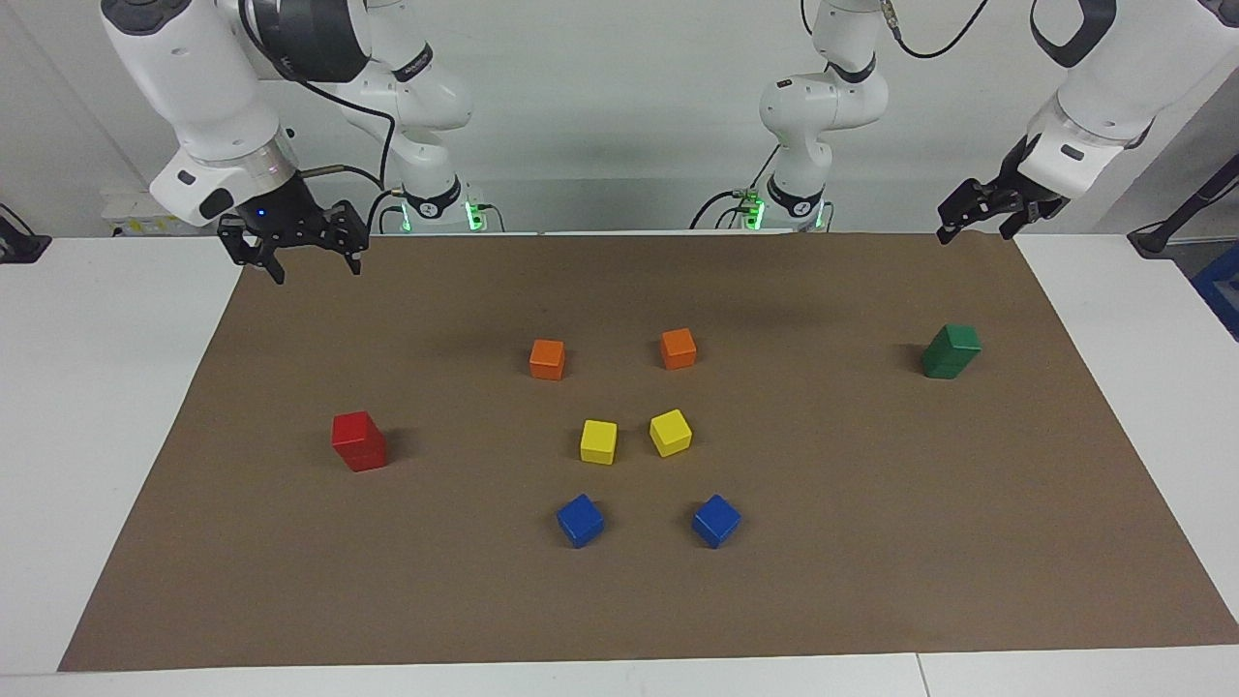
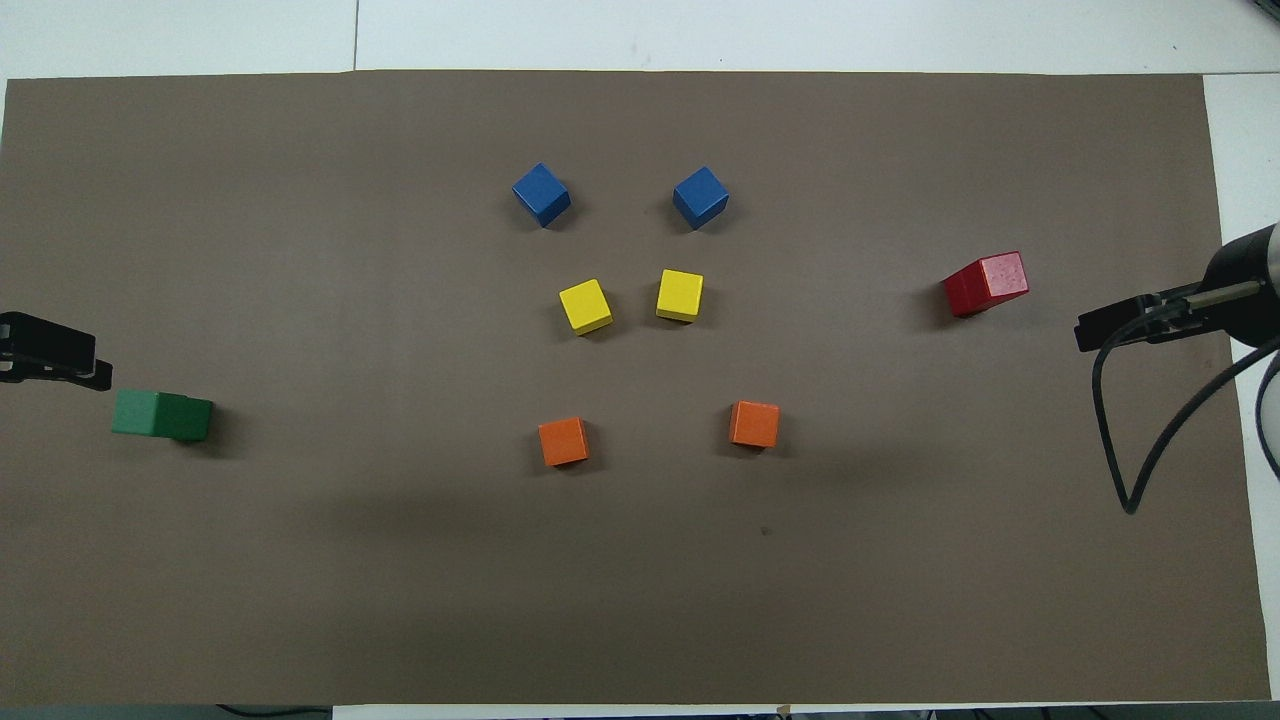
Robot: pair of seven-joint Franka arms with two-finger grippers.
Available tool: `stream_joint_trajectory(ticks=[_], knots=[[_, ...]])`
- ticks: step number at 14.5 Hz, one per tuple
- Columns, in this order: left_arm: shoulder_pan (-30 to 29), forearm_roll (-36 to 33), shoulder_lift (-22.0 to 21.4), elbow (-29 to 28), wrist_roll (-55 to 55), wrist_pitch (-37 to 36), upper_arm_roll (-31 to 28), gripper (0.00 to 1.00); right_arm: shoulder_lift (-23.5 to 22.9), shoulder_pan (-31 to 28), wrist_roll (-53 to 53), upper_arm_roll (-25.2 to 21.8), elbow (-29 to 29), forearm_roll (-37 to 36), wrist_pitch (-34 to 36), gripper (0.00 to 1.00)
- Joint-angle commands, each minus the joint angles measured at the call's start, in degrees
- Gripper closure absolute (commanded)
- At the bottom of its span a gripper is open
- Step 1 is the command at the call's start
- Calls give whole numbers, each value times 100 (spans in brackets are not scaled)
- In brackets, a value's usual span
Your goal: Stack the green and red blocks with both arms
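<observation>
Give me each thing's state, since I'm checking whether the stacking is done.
red blocks: stacked two high, toward the right arm's end.
green blocks: stacked two high, toward the left arm's end.
orange cubes: single, apart.
yellow cubes: single, apart.
blue cubes: single, apart.
right gripper: open, empty, raised.
left gripper: open, empty, raised.

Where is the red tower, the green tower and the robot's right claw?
red block stack (image 1: 358, 440), facing view, front face.
green block stack (image 1: 951, 350), facing view, front face.
right gripper (image 1: 308, 266), facing view, between fingertips.
</observation>
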State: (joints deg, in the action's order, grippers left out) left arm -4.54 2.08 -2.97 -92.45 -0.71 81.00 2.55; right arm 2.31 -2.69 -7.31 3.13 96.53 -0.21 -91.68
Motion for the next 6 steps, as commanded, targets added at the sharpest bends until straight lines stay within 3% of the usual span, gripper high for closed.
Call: stream_joint_trajectory(ticks=[1,6], knots=[[138,-85,68,157,-139,-40,-115,0,-20,-30,115,30,-161,12,194,0],[120,-59,42,157,-148,-58,-106,0,-20,-30,124,30,-143,12,168,0]])
